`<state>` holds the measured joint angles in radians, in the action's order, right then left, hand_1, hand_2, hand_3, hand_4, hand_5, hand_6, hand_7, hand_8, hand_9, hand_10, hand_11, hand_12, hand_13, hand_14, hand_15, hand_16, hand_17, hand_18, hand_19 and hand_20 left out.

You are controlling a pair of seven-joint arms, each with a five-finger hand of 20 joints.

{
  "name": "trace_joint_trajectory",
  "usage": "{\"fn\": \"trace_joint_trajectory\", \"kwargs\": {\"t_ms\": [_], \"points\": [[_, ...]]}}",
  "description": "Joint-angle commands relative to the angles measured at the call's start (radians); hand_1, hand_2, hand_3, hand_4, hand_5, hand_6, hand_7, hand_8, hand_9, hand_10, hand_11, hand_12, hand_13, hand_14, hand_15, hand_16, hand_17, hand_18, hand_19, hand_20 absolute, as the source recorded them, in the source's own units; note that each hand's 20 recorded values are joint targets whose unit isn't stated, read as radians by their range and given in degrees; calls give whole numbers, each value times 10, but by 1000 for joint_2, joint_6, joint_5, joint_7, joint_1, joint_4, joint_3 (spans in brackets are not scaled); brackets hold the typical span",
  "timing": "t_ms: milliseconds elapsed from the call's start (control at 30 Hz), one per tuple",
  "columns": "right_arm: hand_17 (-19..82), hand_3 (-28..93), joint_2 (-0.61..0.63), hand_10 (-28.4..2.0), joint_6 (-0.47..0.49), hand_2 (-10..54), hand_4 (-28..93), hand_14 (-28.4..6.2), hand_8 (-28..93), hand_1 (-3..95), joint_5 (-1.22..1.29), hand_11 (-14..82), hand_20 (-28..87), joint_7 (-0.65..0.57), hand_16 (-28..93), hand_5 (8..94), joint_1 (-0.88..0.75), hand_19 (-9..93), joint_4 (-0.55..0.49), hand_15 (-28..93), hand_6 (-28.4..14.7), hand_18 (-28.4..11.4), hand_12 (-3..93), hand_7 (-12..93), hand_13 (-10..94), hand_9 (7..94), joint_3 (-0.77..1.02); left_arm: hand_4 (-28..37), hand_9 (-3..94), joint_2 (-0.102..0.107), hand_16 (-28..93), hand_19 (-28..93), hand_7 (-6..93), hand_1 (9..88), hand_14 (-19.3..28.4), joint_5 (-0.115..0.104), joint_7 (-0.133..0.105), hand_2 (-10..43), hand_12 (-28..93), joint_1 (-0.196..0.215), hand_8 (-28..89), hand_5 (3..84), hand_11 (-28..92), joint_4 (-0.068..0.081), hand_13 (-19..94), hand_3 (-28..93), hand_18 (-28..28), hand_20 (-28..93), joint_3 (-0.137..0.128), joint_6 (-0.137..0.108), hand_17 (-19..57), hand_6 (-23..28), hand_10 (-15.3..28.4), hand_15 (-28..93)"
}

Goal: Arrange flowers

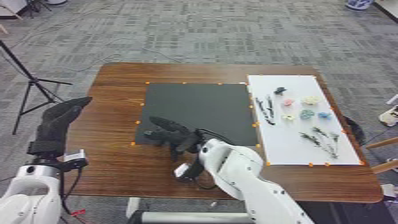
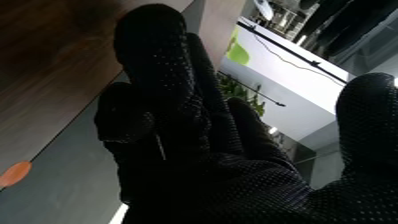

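Observation:
In the head view my left hand (image 1: 60,120) is at the table's left edge, fingers straight and holding nothing. My right hand (image 1: 173,136) is over the near left corner of the dark mat (image 1: 200,105). Seen in the right wrist view, that right hand (image 2: 231,185) is open, fingers relaxed, thumb apart, no flower between them. The white board (image 1: 284,132) carries a cream flower (image 1: 310,100), a pink flower (image 1: 288,102), blue flowers (image 1: 324,115), dark stems (image 1: 264,110) and green sprigs (image 1: 324,141).
Small orange tabs line the mat and board; one orange tab (image 2: 16,174) shows near the hand in the wrist view. A black tripod (image 1: 32,80) stands on the floor left of the brown table (image 1: 111,90). Chairs are beyond the table's right edge.

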<state>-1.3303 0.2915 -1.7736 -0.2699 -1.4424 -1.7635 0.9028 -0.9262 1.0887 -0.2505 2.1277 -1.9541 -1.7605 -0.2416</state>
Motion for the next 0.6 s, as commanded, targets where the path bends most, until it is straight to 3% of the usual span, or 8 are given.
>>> {"fn": "trace_joint_trajectory", "kwargs": {"t_ms": [33, 600], "points": [[506, 485, 37, -177, 8, 142, -112, -142, -38, 160, 3, 75, 428, -16, 291, 195, -16, 932, -4, 517, -95, -237, 96, 0, 830, 608, 19, -273, 383, -10, 29, 1, 188, 239, 120, -4, -5, -95, 128, 13, -81, 466, 154, -12, 275, 664, 92, 144, -8, -1, -3, 20, 109, 70], [506, 481, 2, -178, 48, 141, -113, -141, -38, 161, -29, 74, 433, -16, 292, 201, -33, 932, 17, 518, -95, -238, 98, 0, 830, 609, 28, -273, 383, -18, 29, 1, 190, 239, 120, -6, -5, -95, 128, 25, -82, 466, 154, -24, 275, 666, 93, 145, -18, -3, -3, 20, 110, 70]]}}
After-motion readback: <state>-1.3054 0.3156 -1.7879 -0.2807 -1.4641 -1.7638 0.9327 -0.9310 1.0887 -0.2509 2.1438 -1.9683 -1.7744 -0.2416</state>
